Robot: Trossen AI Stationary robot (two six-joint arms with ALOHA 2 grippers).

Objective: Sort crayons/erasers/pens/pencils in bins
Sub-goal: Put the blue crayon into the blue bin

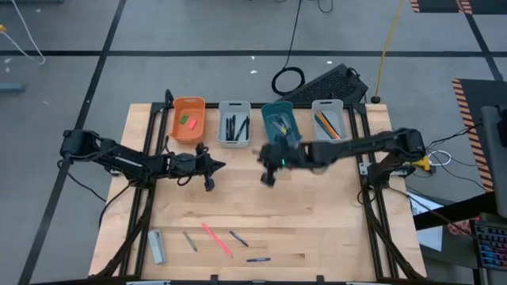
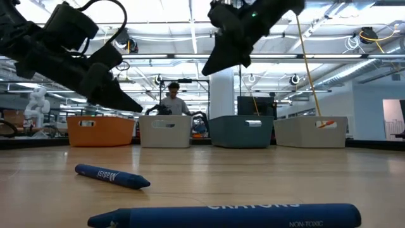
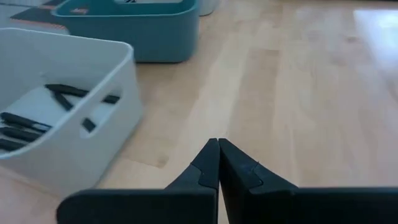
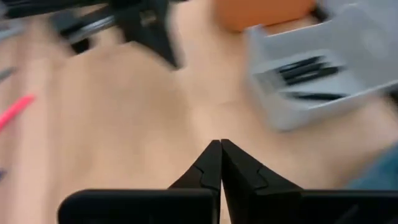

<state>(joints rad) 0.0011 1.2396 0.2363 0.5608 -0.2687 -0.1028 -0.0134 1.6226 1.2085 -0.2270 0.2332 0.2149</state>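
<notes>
Four bins stand in a row at the table's far side: an orange bin with a green and a pink eraser, a white bin with black pens, a teal bin with crayons, and a white bin with pencils. My left gripper is shut and empty, just in front of the pen bin. My right gripper is shut and empty in front of the teal bin, above the table. A pink stick, a grey pencil and two blue crayons lie near the front edge.
A grey flat object lies at the front left beside the loose sticks. Bare wood stretches between the grippers and the front row of sticks. Beyond the table's far edge are a black keyboard and a coiled cable. A person shows far behind the bins.
</notes>
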